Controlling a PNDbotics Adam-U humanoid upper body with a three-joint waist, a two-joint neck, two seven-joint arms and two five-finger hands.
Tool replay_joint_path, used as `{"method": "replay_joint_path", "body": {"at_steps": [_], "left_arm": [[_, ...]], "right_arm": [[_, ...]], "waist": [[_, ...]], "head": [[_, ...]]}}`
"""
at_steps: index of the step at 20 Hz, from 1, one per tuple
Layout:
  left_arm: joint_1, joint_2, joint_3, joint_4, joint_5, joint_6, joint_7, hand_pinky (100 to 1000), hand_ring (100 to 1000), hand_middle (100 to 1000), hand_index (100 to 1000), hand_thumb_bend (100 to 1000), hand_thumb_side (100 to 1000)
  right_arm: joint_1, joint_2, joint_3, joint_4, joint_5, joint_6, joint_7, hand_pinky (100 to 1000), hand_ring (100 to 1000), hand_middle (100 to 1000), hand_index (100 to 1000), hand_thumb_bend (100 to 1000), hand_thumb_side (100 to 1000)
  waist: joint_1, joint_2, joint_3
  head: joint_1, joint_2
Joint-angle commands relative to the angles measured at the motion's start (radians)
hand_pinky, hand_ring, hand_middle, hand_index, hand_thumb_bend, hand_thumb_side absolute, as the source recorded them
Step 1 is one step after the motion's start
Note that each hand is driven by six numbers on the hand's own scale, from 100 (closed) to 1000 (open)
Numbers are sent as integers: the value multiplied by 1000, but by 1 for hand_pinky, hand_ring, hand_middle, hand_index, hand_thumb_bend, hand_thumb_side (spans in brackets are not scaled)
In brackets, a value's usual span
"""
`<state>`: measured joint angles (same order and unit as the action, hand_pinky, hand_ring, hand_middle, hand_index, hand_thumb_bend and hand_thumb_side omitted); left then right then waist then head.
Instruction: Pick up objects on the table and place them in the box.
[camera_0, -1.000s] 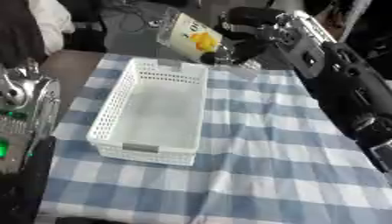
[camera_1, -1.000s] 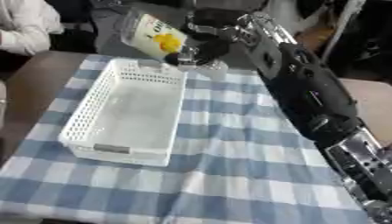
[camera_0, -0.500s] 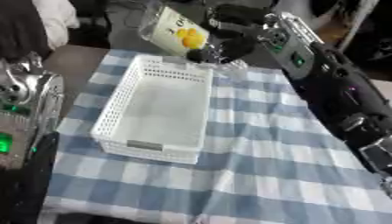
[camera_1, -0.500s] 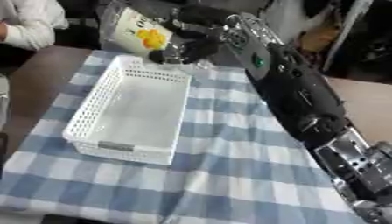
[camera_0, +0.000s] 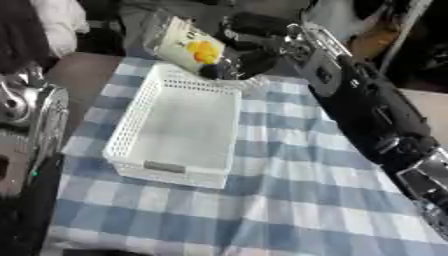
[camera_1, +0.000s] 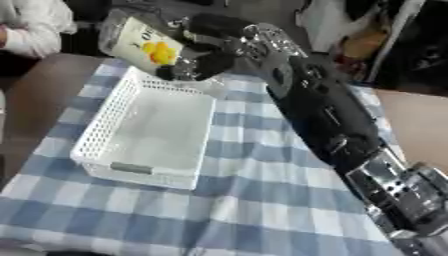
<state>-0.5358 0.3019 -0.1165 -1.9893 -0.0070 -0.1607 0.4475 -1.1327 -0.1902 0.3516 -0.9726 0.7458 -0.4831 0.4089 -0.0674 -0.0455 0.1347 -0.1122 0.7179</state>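
Observation:
A clear container with a white label and a yellow picture hangs tilted above the far end of the white mesh box. My right hand is shut on the container's lower right part, the arm reaching in from the right. The box's floor is bare white. My left hand, silver and black, rests at the left edge of the left eye view beside the box; its fingers are not clear to me.
A blue and white checked cloth covers the table. Brown table top shows left of the cloth. Dark clutter and a person's white sleeve lie beyond the far edge.
My right hand has carried the container leftward, from the box's far right corner to above its far end.

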Motion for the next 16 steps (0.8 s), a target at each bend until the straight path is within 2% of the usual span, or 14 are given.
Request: {"method": "replay_joint_path", "body": {"at_steps": [1, 4, 10, 11, 12, 13, 14, 15, 16], "left_arm": [[-28, 1, -2, -11, 7, -6, -2, 688, 613, 819, 786, 187, 1000], [-41, -6, -1, -11, 7, -14, -1, 690, 617, 818, 786, 188, 1000], [-66, -25, -3, -11, 12, -22, -2, 691, 621, 817, 786, 190, 999], [-69, -27, -3, -11, 13, -23, -2, 691, 621, 817, 786, 190, 999], [-73, -30, -4, -11, 13, -24, -1, 691, 621, 817, 786, 190, 999], [-75, -32, -4, -11, 14, -24, -2, 691, 621, 817, 786, 190, 999], [-77, -34, -5, -11, 15, -24, -2, 691, 621, 817, 786, 190, 999], [-79, -35, -6, -11, 16, -24, -3, 691, 621, 817, 786, 190, 999], [-80, -36, -6, -11, 16, -24, -4, 691, 622, 817, 786, 189, 999]], "right_arm": [[-32, 5, -4, -15, 4, -10, -22, 100, 100, 100, 280, 100, 977], [-18, -20, 18, -57, -20, -34, -35, 100, 100, 100, 281, 100, 978], [13, -42, 34, -112, -69, -26, -57, 100, 100, 100, 306, 100, 1000], [15, -40, 34, -114, -77, -20, -69, 100, 117, 179, 379, 100, 1000], [17, -37, 36, -113, -86, -18, -78, 100, 208, 282, 450, 100, 1000], [18, -35, 41, -109, -95, -19, -81, 100, 349, 429, 571, 100, 1000], [19, -34, 45, -106, -100, -22, -77, 100, 325, 402, 547, 100, 1000], [19, -33, 48, -103, -104, -27, -72, 158, 543, 622, 760, 100, 1000], [20, -33, 49, -101, -106, -34, -65, 303, 610, 708, 824, 100, 1000]], "waist": [[3, -6, 3], [-2, -1, 12], [-14, 10, 37], [-16, 12, 41], [-17, 13, 46], [-19, 15, 50], [-20, 15, 52], [-21, 16, 54], [-22, 16, 56]], "head": [[-48, -41], [-77, -68], [-85, -85], [-85, -87], [-86, -90], [-86, -91], [-87, -91], [-87, -92], [-87, -93]]}}
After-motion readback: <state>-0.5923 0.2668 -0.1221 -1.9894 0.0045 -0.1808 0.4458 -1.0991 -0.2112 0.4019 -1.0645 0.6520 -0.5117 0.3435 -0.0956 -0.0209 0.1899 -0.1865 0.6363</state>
